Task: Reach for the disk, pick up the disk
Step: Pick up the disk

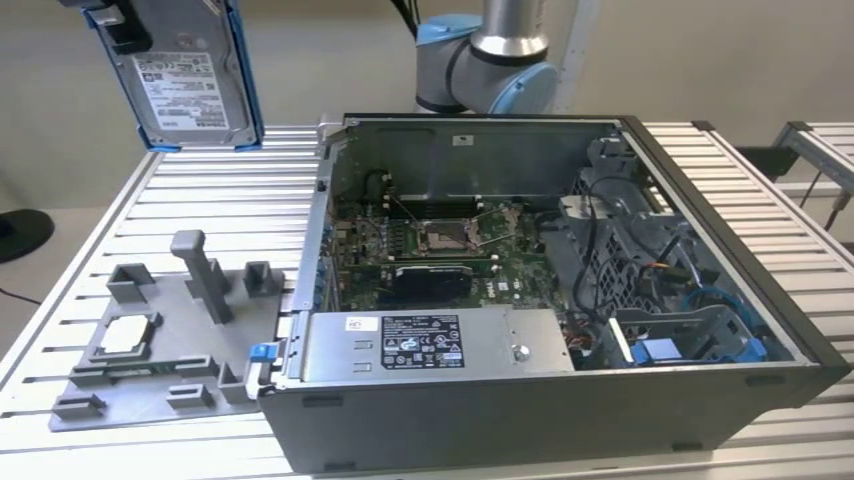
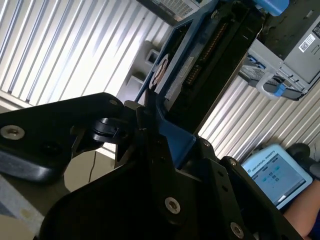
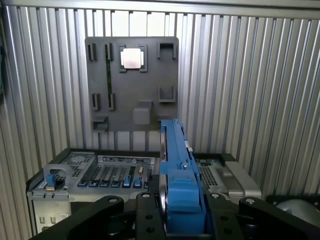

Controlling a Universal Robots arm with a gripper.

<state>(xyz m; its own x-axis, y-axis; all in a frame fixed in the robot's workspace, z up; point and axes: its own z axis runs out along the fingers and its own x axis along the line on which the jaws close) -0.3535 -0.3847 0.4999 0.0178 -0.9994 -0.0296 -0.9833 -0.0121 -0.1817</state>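
The gripper [image 3: 182, 207] is pinching the disk [image 1: 187, 85] by its blue bracket. The disk hangs upright in the air above the slatted table [image 1: 214, 190]. In the exterior view it is at 10 o'clock from the open computer case [image 1: 561, 400]. Its silver-grey face carries a white label, and blue plastic frames the edges.

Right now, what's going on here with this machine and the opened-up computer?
A robot arm's gripper is clamped on the disk, a hard drive in a blue bracket. It holds the disk in the air over the slatted table, to the exterior view's left of the open computer case. A grey fixture plate lies on the table beside the case.
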